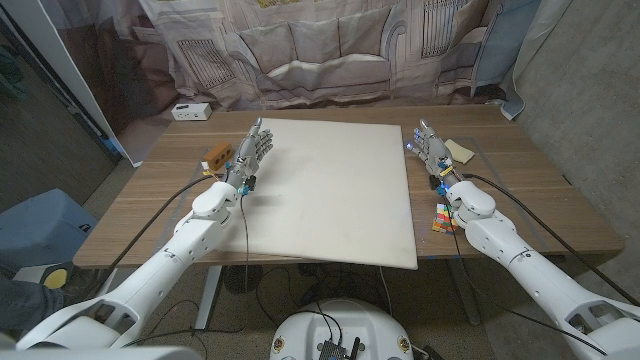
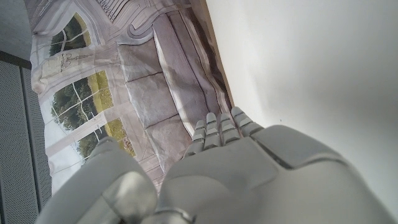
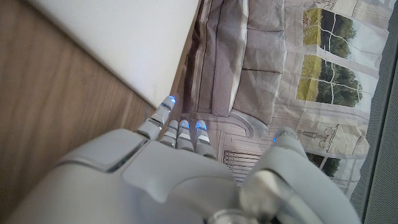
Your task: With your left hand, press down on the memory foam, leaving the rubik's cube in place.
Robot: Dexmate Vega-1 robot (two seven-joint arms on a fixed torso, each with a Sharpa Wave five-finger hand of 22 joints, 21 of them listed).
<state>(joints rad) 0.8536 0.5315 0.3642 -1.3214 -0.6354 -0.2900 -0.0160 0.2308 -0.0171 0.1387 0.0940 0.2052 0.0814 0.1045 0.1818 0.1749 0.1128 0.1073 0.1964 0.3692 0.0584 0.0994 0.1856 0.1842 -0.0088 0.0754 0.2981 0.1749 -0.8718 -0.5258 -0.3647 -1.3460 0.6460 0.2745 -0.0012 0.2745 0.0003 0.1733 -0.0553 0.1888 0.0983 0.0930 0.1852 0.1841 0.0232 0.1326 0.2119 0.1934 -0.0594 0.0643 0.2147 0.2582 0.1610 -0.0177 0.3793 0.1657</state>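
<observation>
The left hand [image 1: 252,152] stands over the left edge of the memory foam [image 1: 330,190], at about ten o'clock on the slab, fingers straight, slightly spread and holding nothing; whether the palm touches the foam I cannot tell. The left wrist view adds the smooth grey shell of the hand's back [image 2: 249,180] and its segmented fingers [image 2: 221,127] reaching along the foam's edge [image 2: 311,68], a matte off-white surface with no visible dent. The head view alone gives the foam's whole shape: a broad, thin, square slab with soft rounded corners, covering the middle of the wooden table [image 1: 150,215] and overhanging its near edge.

The right hand [image 1: 432,148] is held above the bare wood just beside the foam's right edge, at about two o'clock, fingers extended, a little apart and empty. The right wrist view shows blue lights on its fingertips [image 3: 169,101], the grainy brown tabletop [image 3: 56,118] and the foam's clean thick corner [image 3: 149,56].

The rubik's cube [image 1: 443,217] lies at four o'clock of the foam, on the table under the right forearm, its coloured squares partly hidden. A pale flat piece [image 1: 460,150] lies near the right hand. At ten o'clock, left of the left hand, sits a small orange-brown block [image 1: 217,155], and further back a white box [image 1: 190,111]. A printed cloth backdrop [image 1: 320,50] with a sofa pattern hangs behind
</observation>
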